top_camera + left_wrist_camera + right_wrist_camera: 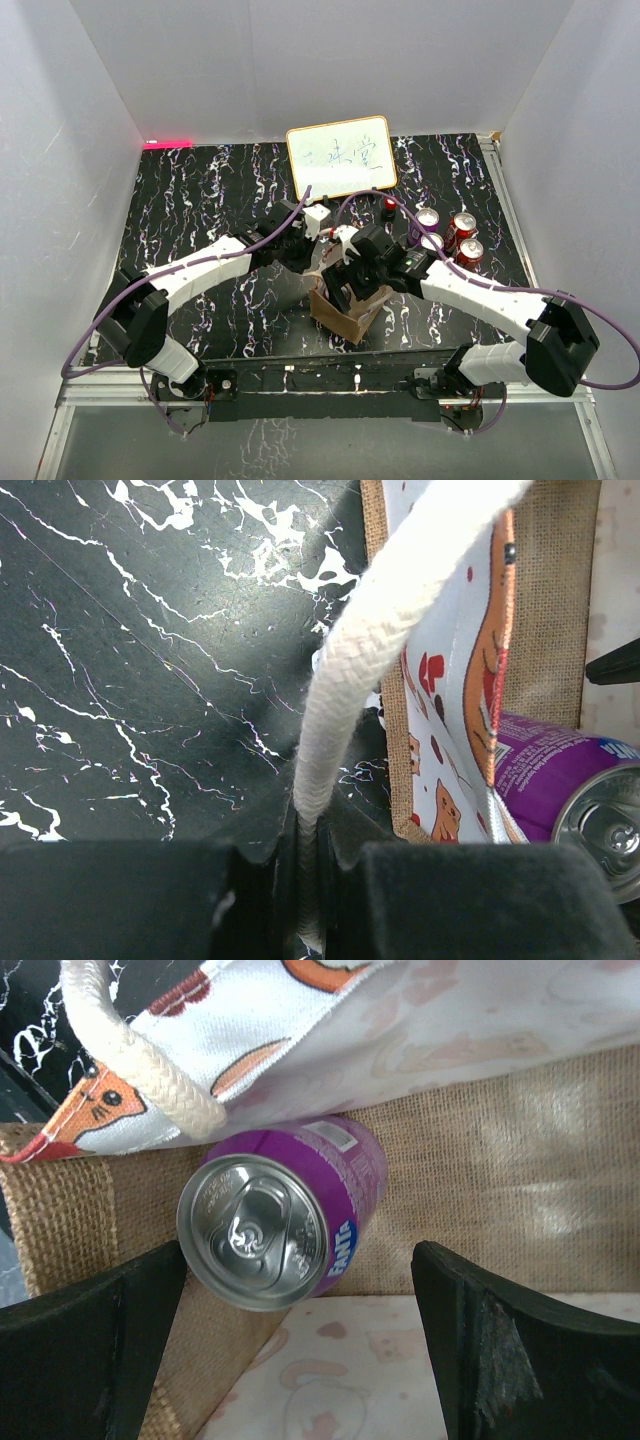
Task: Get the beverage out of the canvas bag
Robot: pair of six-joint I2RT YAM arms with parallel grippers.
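Burlap-lined canvas bag (560, 1190) holds can (290, 1220) before right pincer (300, 1260).

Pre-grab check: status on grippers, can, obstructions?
Left gripper shut on handle. Right gripper open inside bag, facing purple can. Can tilted, not gripped. Rope loop and lining flap hang over it.

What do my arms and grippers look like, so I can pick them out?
The left arm and right arm have white shells, black joints and a purple cable looping along each. The left gripper and right gripper have broad matte black fingers.
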